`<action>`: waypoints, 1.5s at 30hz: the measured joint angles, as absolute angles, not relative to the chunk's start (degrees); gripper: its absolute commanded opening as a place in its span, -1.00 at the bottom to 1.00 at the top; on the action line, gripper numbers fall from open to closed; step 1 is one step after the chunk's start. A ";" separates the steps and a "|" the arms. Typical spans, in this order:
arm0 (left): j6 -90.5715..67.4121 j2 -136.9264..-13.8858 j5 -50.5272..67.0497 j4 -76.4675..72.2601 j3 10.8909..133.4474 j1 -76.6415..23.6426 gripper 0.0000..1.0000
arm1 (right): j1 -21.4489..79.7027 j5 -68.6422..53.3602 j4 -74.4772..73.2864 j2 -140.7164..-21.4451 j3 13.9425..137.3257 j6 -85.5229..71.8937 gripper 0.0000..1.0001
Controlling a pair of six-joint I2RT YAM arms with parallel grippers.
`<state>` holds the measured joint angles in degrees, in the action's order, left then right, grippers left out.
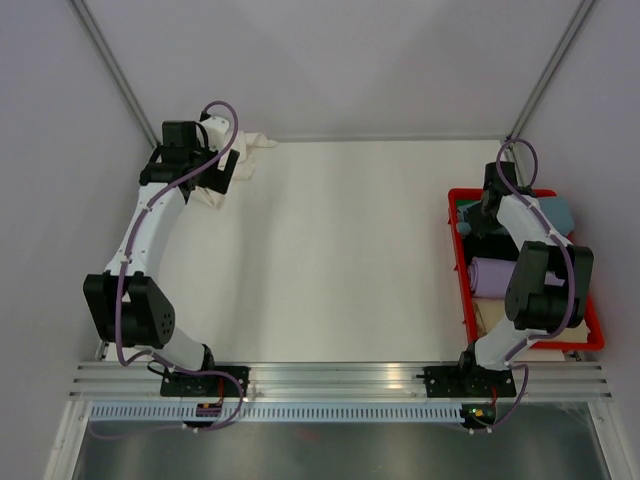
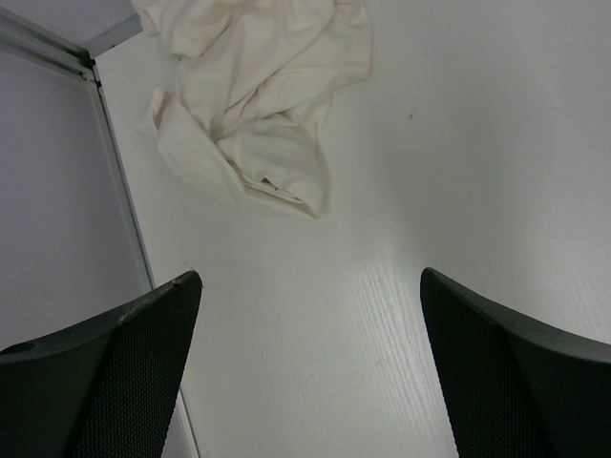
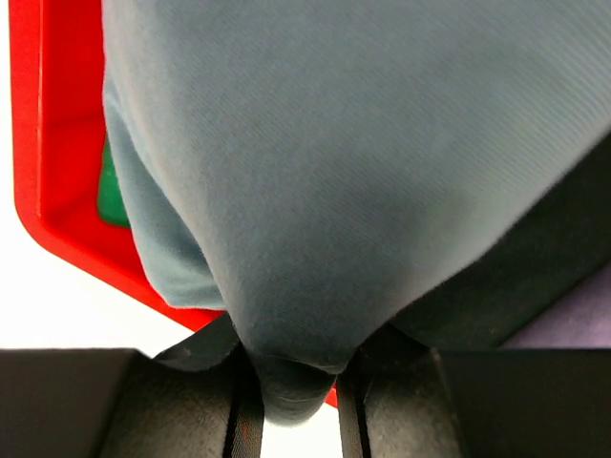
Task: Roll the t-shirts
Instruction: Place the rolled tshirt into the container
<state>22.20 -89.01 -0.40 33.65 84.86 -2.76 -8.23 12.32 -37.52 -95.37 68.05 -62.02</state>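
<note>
A crumpled cream-white t-shirt (image 2: pixel 258 105) lies in the far left corner of the table (image 1: pixel 340 250). My left gripper (image 2: pixel 310 275) hovers just short of it, open, with only bare table between the fingers; from above, the left gripper (image 1: pixel 228 172) sits right by the cream t-shirt (image 1: pixel 256 144). A blue-grey t-shirt (image 3: pixel 344 162) fills the right wrist view, with a fold of it pinched between the fingers of my right gripper (image 3: pixel 296 401). That right gripper (image 1: pixel 480 222) is over the far end of the red crate (image 1: pixel 459 262).
The red crate (image 3: pixel 48 143) stands along the table's right edge. It holds a rolled purple cloth (image 1: pixel 490 275), a beige cloth (image 1: pixel 490 320), a dark cloth (image 3: pixel 535 277) and something green (image 3: pixel 113 191). A metal frame post (image 2: pixel 115 181) runs beside the left gripper.
</note>
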 measured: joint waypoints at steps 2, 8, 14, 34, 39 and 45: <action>22.37 -89.27 -0.40 33.67 84.88 -2.76 0.99 | -8.32 10.85 -37.19 -95.46 67.83 -59.61 -0.30; 22.83 -89.47 -0.40 33.63 84.88 -2.76 0.99 | -8.25 7.25 -38.68 -96.40 68.62 -53.63 0.63; 23.29 -89.54 -0.40 33.39 84.90 -2.76 1.00 | -8.25 8.21 -42.94 -95.98 70.57 -50.41 0.92; 23.70 -91.26 0.43 32.80 86.74 -2.76 1.00 | -30.28 19.05 -50.22 -69.17 67.59 -47.68 -0.99; 23.73 -91.22 0.54 32.80 86.74 -2.76 0.99 | -34.52 16.25 -43.24 -79.13 63.86 -45.36 -0.99; 23.79 -90.89 0.45 32.64 86.24 -2.76 1.00 | -34.54 15.53 -38.15 -82.70 63.55 -44.03 -0.99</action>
